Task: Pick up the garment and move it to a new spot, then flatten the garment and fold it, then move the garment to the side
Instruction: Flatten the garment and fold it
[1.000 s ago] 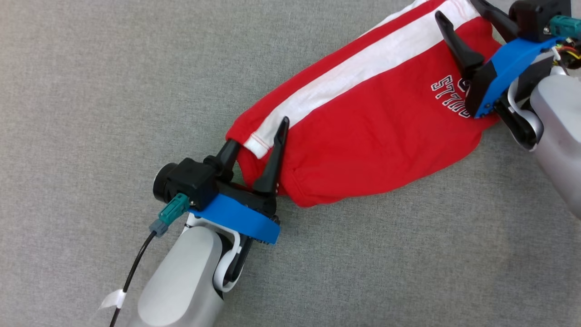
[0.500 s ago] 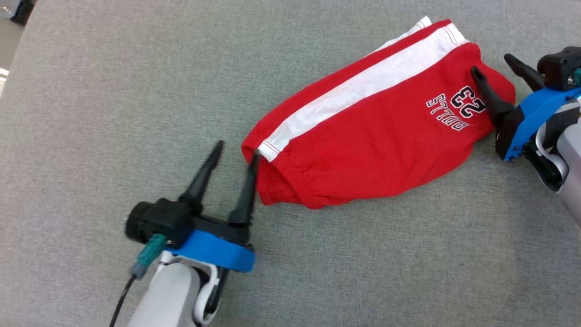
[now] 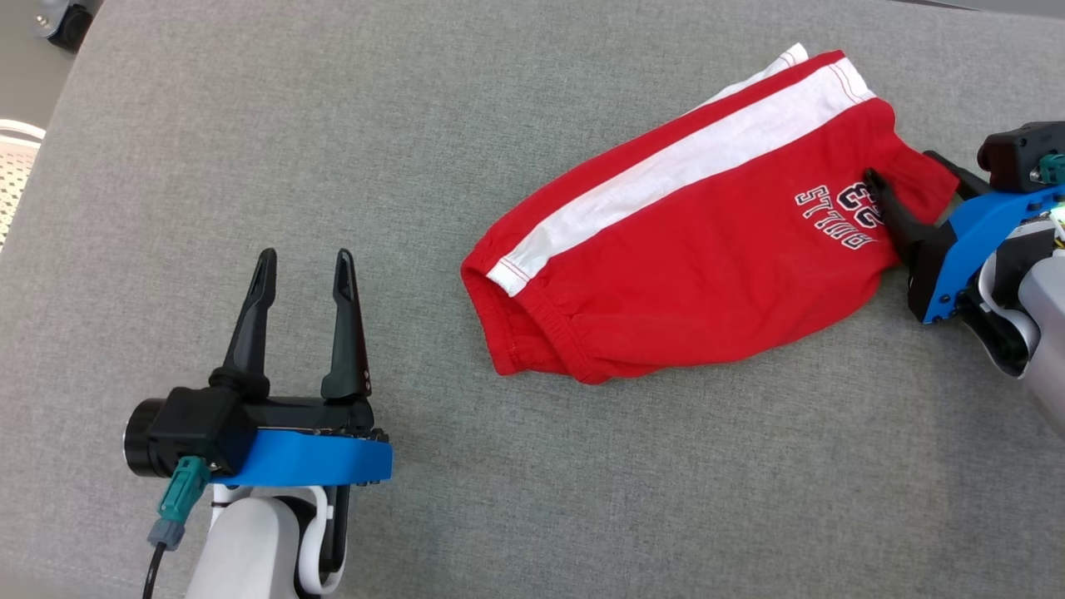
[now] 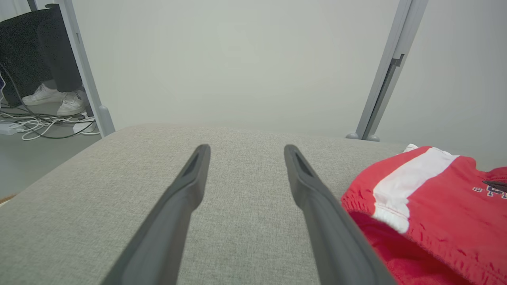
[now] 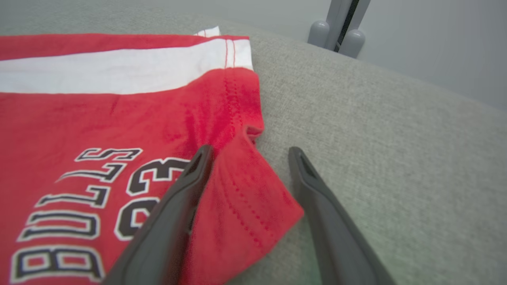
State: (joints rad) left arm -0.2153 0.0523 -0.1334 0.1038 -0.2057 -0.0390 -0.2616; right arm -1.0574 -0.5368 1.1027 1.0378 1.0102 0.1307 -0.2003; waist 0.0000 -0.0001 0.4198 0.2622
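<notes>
- The garment (image 3: 691,241), red shorts with 1 white stripe, lies on the grey padded surface (image 3: 532,482). It is folded to a long shape that runs from 8 o'clock to 2 o'clock in the head view, with the waistband end at 8 o'clock.
- The left gripper (image 3: 304,256) has its jaws wide apart and empty. It stands at 9 o'clock of the waistband, apart from it, with fingers pointing to 12 o'clock. I judge it keeps clear so that the cloth can rest by itself.
- The right gripper (image 3: 903,166) is at 3 o'clock of the garment. Its 2 fingers are spread and not pressing, the hem corner lies between them, and nothing is held.
- Judgement: the fold seems done and the move to the side is not yet done. The right gripper's place at the corner would suit a new pinch there.
</notes>
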